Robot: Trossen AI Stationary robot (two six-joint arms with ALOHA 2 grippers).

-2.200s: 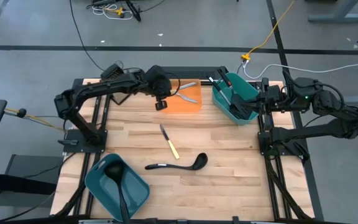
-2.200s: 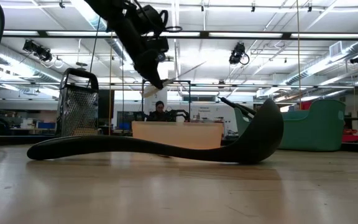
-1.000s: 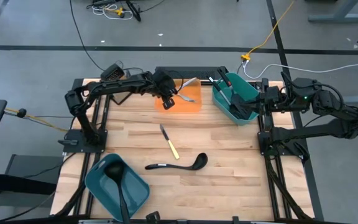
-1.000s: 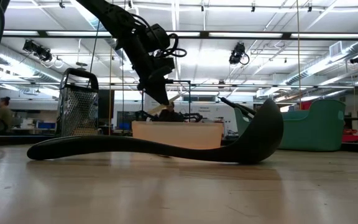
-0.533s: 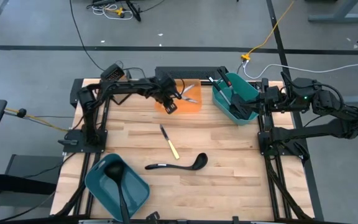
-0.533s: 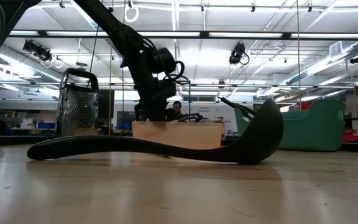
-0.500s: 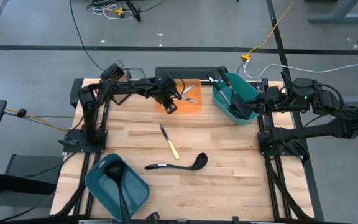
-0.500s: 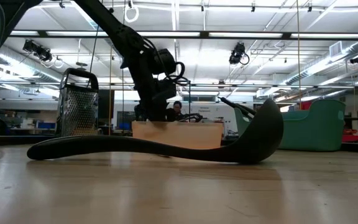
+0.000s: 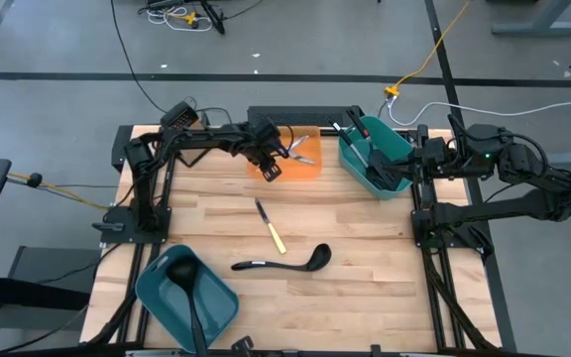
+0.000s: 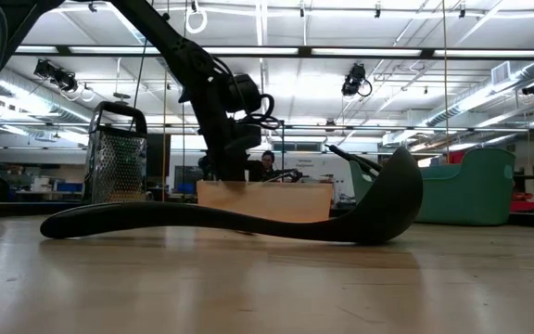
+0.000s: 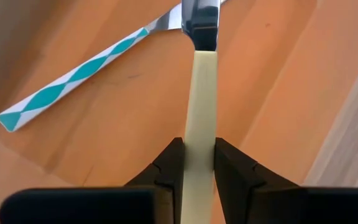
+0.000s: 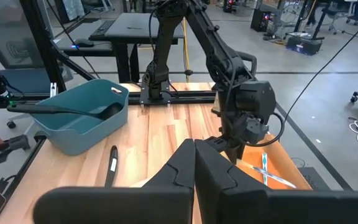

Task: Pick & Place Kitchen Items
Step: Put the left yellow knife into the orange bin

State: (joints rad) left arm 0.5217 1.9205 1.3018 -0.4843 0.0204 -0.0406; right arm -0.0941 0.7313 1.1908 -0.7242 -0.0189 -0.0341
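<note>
My left gripper point(image 9: 274, 159) is low over the flat orange tray point(image 9: 308, 167) at the table's far middle, shut on a pale yellow-handled utensil point(image 11: 201, 93) whose silver end point(image 11: 201, 22) points away from the fingers. On the tray lies another utensil with a teal-and-white patterned handle point(image 11: 73, 81). A yellow-handled knife point(image 9: 271, 226) and a black ladle point(image 9: 281, 263) lie on the wood nearer the front. My right gripper point(image 12: 194, 163) is shut and holds nothing, raised at the table's right by the far teal bin point(image 9: 377, 157). My left gripper pinches the pale yellow handle point(image 11: 199, 149) between its two fingers point(image 11: 169, 165), one on each long side. The fingers slant down from the table's left and run along the handle. The utensil sticks out ahead of them over the tray; whether its silver end rests there I cannot tell.
The far teal bin holds several black utensils. A second teal bin point(image 9: 191, 297) at the near left corner holds a black ladle. In the low view a metal box grater point(image 10: 119, 153) stands at the left, and the ladle point(image 10: 248, 218) lies across the foreground.
My left gripper has sunk toward the orange tray with the yellow-handled utensil still in its fingers, rolling a little as it went, and has kept still for the last half second. The utensil's silver end has come down low over the tray.
</note>
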